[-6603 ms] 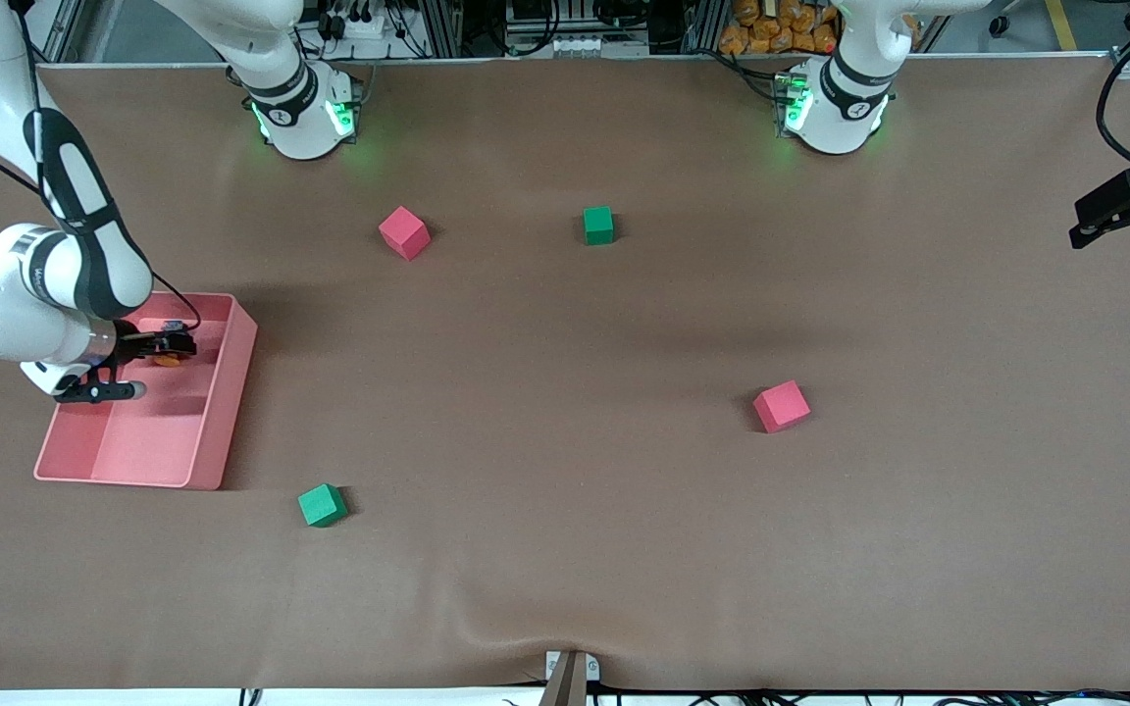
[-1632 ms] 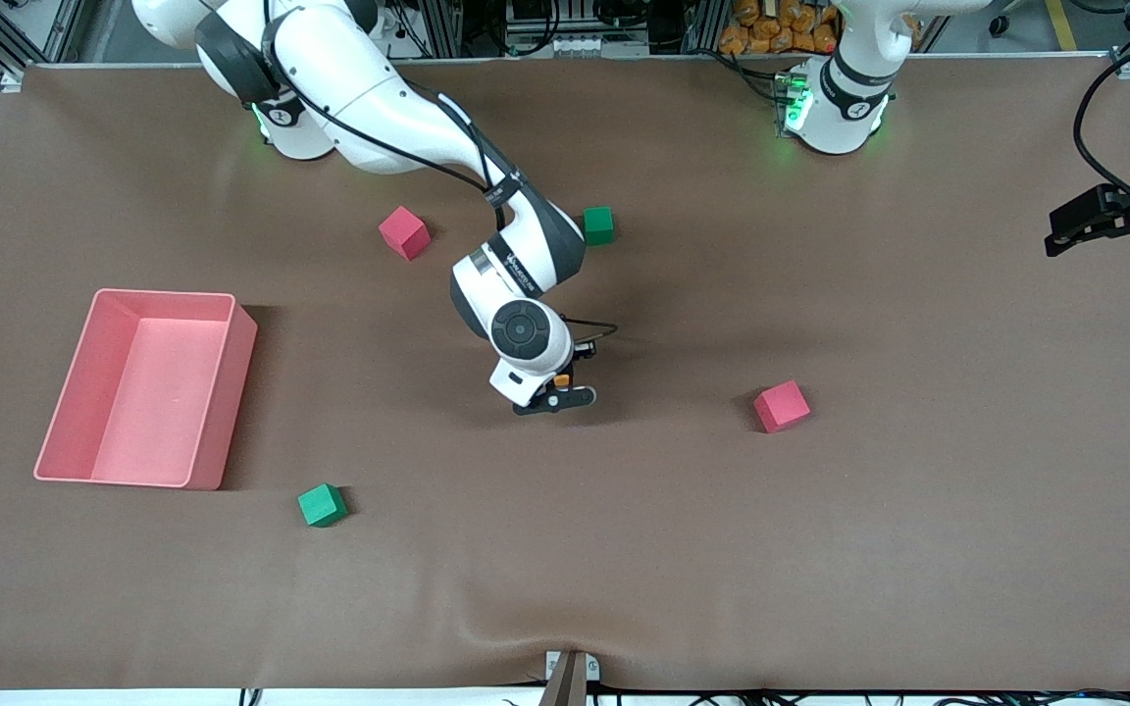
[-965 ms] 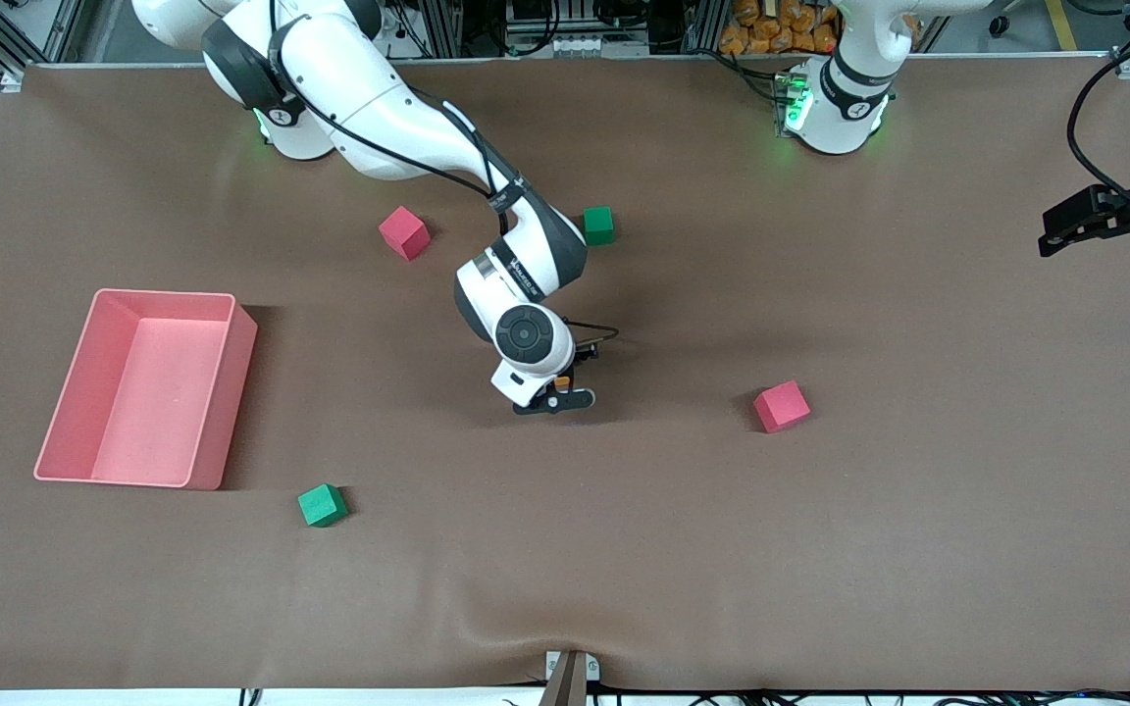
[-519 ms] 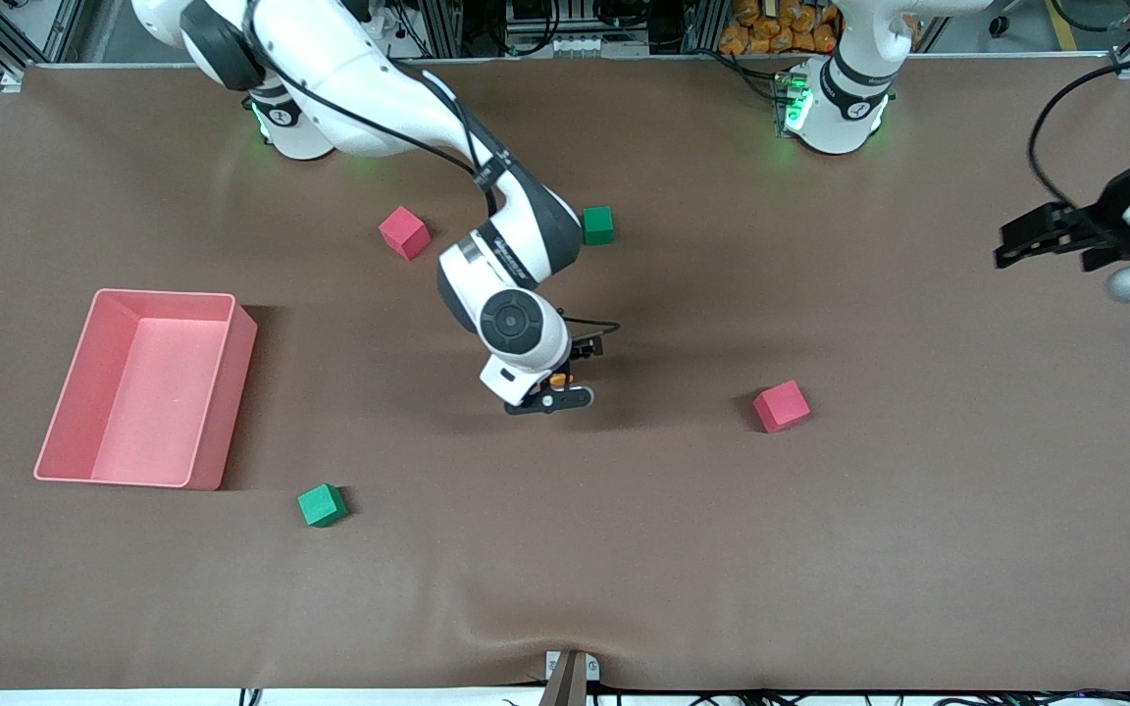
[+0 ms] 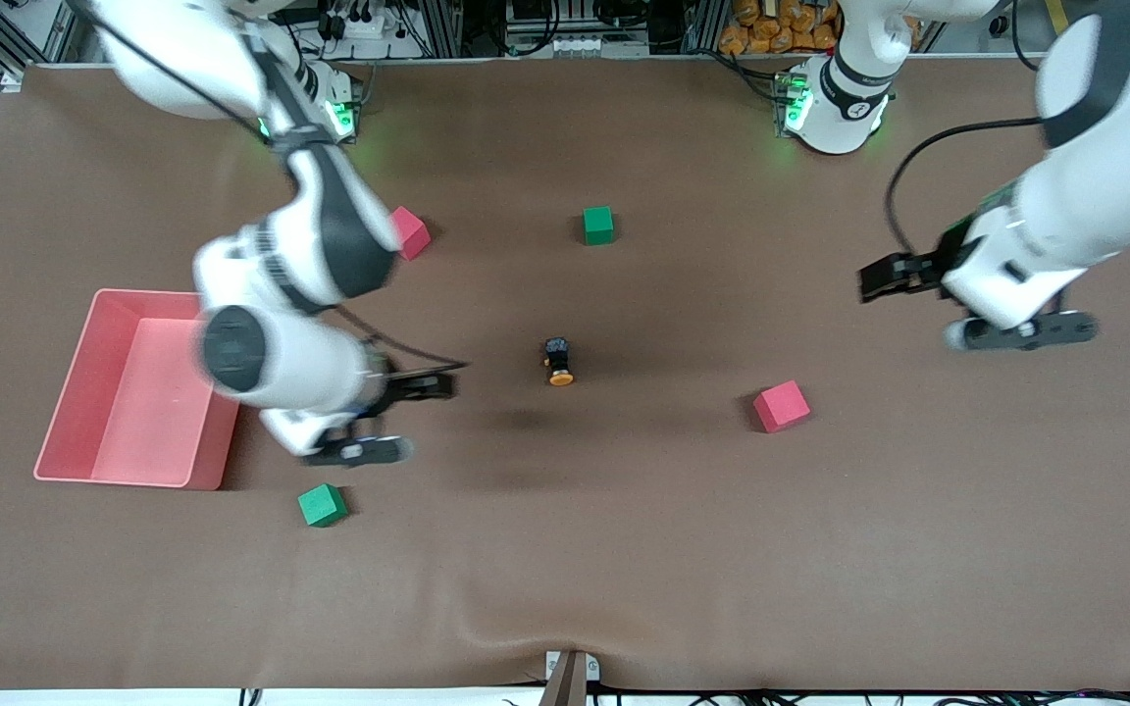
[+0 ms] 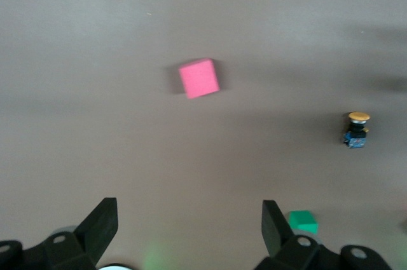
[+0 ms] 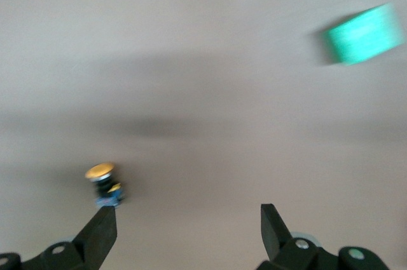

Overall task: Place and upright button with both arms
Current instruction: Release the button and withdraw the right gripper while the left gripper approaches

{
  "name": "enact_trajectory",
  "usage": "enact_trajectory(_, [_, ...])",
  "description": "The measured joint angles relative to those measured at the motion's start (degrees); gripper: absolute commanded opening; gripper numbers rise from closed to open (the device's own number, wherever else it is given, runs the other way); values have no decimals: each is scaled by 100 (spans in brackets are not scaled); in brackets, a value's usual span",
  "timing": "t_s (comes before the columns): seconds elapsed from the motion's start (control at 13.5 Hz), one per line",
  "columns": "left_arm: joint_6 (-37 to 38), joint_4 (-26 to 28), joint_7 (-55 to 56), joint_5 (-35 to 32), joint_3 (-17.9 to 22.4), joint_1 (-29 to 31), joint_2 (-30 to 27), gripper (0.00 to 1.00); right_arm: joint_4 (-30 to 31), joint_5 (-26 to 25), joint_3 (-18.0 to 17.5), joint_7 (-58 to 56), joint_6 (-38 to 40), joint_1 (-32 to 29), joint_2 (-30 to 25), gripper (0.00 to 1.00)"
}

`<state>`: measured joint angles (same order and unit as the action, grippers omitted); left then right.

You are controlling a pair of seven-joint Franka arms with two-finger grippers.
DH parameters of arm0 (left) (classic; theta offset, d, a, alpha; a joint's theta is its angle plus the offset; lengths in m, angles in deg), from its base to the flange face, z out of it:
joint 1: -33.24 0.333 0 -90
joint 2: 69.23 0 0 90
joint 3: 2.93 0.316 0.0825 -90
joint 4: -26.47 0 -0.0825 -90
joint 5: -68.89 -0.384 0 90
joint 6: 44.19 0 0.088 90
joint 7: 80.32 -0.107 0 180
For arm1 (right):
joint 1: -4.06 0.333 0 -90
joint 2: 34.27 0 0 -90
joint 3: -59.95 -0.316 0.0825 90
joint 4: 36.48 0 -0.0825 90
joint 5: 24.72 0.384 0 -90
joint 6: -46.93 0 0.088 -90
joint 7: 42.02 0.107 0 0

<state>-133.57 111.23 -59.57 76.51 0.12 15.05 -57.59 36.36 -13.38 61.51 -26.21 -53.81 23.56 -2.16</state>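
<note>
The brown worktop (image 5: 624, 549) carries one pink bin, four foam cubes and one button. The pink bin (image 5: 124, 471) sits at the right arm's end. The right claw (image 5: 398, 417) hangs over the worktop beside the bin, fingers spread wide, holding nothing. The left claw (image 5: 957, 309) is over the left arm's end, fingers equally wide apart and empty. Two red cubes: one (image 5: 781, 406) near the left claw, one (image 5: 414, 231) partly hidden by the right arm. Two green cubes: one (image 5: 598, 225) toward the bases, one (image 5: 322, 505) nearest the front camera. The button (image 5: 557, 361) lies on its side mid-worktop, free of both claws, orange cap toward the front camera
</note>
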Motion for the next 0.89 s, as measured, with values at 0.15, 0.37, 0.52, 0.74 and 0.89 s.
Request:
enact_trajectory(0.15, [-349, -9, 446, 97, -7, -367, 329, 100, 303, -295, 1, -160, 19, -500, -494, 100])
enact_trajectory(0.37, [-578, -84, 726, 866, -2, -613, 873, 100, 818, -473, 5, -702, 51, -1195, -1297, 100])
enact_trajectory(0.52, [-667, -342, 823, 1156, -3, -648, 1297, 100, 1248, -522, 6, -1324, 63, -1714, -1858, 100])
enact_trajectory(0.74, [-933, -749, 1110, 1198, 2, -1030, 1925, 100, 1842, -725, 9, -2034, 278, -2240, -2817, 100])
enact_trajectory(0.89, [-1165, -829, 1261, 1254, -5, -1230, 2290, 100, 1961, -878, 4, -2089, 787, -2285, -3337, 100])
